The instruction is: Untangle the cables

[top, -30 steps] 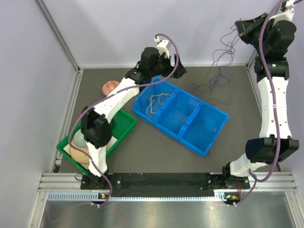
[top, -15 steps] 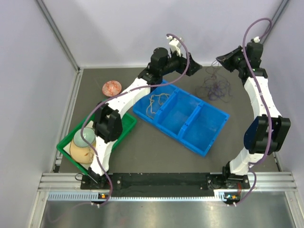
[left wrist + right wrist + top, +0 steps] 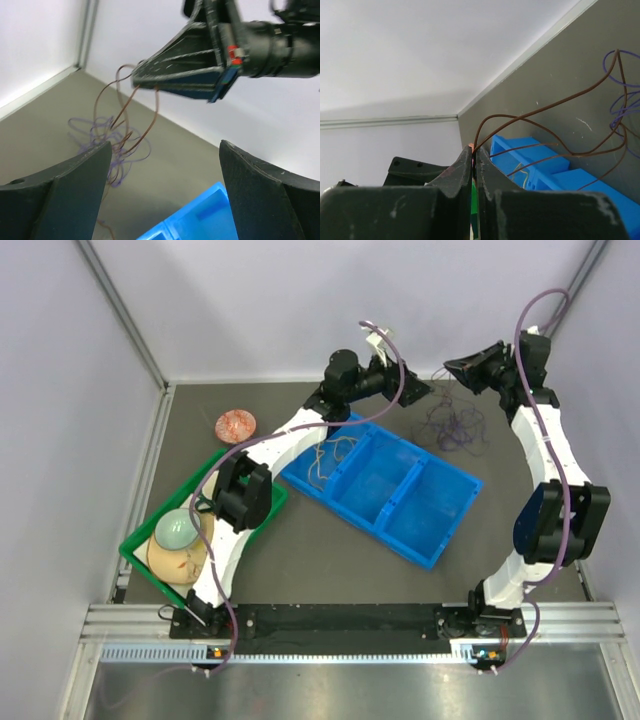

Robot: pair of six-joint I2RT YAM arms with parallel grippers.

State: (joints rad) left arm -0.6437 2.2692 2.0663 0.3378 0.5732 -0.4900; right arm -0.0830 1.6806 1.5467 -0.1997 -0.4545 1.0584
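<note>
The right gripper is pinched tight on a thin brown wire and holds it up off the table. From its fingertips the wire loops down to a dark tangle of purple and brown cables, which lies on the grey table below those fingers.

The left gripper faces the right one, close beside it but not touching. Its fingers are spread wide with nothing held between them. From the left wrist, the right gripper's closed tip and the hanging wire show above and beyond the gap.

A blue bin with three compartments lies below both grippers, on their near side. The compartment nearest the left fingers holds a loose coil of cream cables, well apart from the dark tangle.

Far from either pair of fingers, near the left arm's base, a green tray holds two bowls. A small reddish round thing lies on the table beyond the tray.
</note>
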